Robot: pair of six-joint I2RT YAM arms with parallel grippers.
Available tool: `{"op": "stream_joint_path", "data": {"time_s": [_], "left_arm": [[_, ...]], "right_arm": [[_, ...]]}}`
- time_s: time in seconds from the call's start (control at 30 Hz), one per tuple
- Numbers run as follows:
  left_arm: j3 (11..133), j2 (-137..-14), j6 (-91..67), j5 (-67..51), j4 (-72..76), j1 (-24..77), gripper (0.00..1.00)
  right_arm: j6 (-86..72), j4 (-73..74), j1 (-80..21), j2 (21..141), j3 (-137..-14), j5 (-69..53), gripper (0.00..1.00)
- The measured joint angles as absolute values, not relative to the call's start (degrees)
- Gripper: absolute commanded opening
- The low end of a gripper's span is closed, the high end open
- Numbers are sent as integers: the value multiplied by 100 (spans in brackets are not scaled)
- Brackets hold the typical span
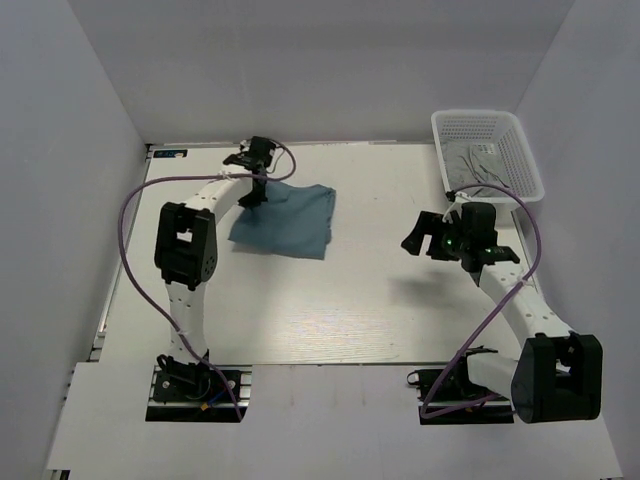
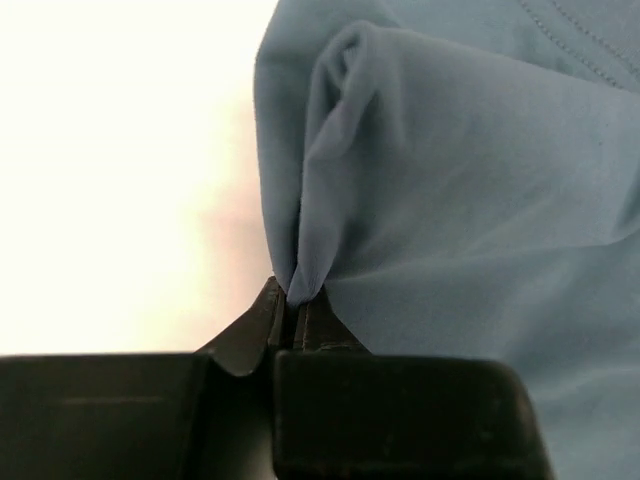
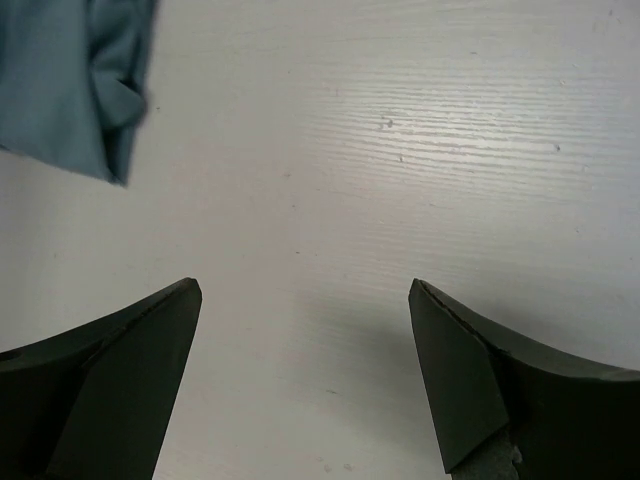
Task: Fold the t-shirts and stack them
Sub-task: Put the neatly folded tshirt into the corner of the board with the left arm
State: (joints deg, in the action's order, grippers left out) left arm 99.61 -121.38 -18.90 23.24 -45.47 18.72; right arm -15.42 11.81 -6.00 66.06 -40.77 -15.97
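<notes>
A dusty teal-blue t-shirt (image 1: 288,222) lies folded into a rough square on the white table (image 1: 330,310), left of centre. My left gripper (image 1: 253,196) is at its far left corner, shut on a pinched fold of the shirt (image 2: 420,180); the cloth bunches up between the jaws. My right gripper (image 1: 420,238) is open and empty, hovering above bare table to the right of the shirt. In the right wrist view a corner of the shirt (image 3: 70,80) shows at the top left, well beyond my open fingers (image 3: 130,370).
A white mesh basket (image 1: 486,150) stands at the far right corner with grey cloth (image 1: 478,166) inside. White walls enclose the table on three sides. Purple cables loop beside both arms.
</notes>
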Motion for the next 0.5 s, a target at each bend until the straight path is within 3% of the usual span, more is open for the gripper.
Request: {"op": "stream_joint_path", "data": {"time_s": [0.2,0.5], "left_arm": [[10235,-12298,-982,3358,-4160,1007,0],[12125,-13994,220,4034,-3236,62,0]], "right_arm": [[-1577,1142,-600,6396,-3911,-1286,90],[-1669,558,-600,5850,-3339,-670,90]]}}
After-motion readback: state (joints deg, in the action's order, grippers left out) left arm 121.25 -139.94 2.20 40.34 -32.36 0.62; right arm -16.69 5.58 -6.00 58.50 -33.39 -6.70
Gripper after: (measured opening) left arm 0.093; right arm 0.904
